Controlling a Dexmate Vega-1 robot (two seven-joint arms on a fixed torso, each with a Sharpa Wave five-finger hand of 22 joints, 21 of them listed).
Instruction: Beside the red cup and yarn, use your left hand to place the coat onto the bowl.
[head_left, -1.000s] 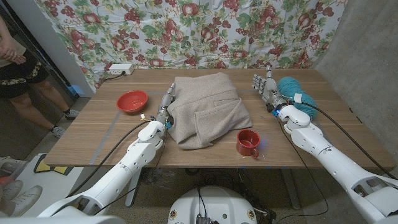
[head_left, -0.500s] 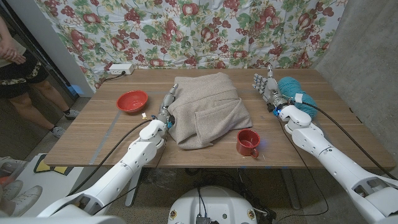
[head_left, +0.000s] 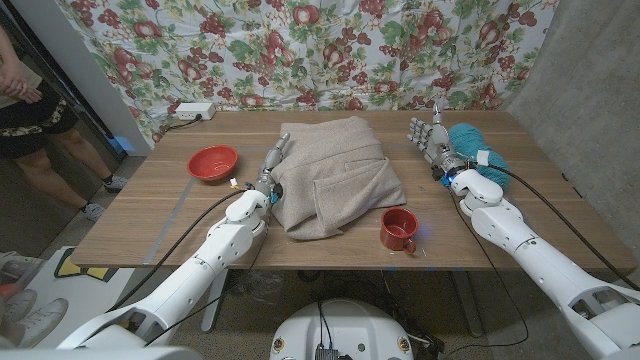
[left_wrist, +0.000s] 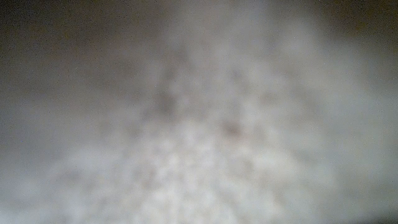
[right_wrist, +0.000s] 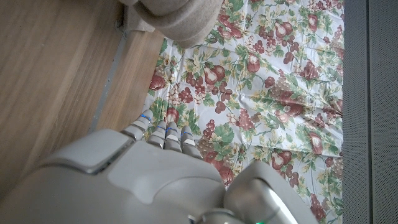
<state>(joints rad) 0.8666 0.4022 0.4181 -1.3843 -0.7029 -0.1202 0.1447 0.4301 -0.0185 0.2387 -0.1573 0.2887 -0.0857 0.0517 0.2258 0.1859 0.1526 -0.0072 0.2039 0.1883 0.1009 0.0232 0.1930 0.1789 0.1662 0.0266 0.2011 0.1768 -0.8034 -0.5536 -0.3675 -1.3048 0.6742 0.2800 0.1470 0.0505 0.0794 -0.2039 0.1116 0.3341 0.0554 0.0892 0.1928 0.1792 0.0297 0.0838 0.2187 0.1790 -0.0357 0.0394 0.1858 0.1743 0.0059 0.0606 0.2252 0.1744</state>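
Nearest the bench's (head_left: 130, 240) front edge stands the red cup (head_left: 398, 230), upright, its rim touching or just clear of the coat's (head_left: 330, 175) lower right corner; which of the two cannot be told from the head view. The coat, beige and folded into a thick pad, lies at the middle of the bench, reaching from near the cup back toward the far edge. The left hand (head_left: 266, 178) is set against the coat's left border, fingers pointing away from the robot and partly tucked along the fabric; whether it grips the cloth or merely touches it cannot be told; the left wrist view gives only a blurred pale grey-beige surface pressed close to the lens. The right hand (head_left: 432, 145) stands well to the right of the coat, fingers extended, apart and released, holding nothing; in the right wrist view its fingers (right_wrist: 163, 135) reach along the wood toward a rolled edge of the coat (right_wrist: 177, 15) and the hanging cloth. Just beside that hand, on its outer side, rests the teal yarn (head_left: 478, 152). The red bowl (head_left: 213, 162) sits left of the coat, apart from it and uncovered. Farther back a white power strip (head_left: 192, 111) lies at the bench's far left corner; behind all hangs a fruit-printed cloth (head_left: 330, 50); a person (head_left: 25, 110) stands at the left margin.
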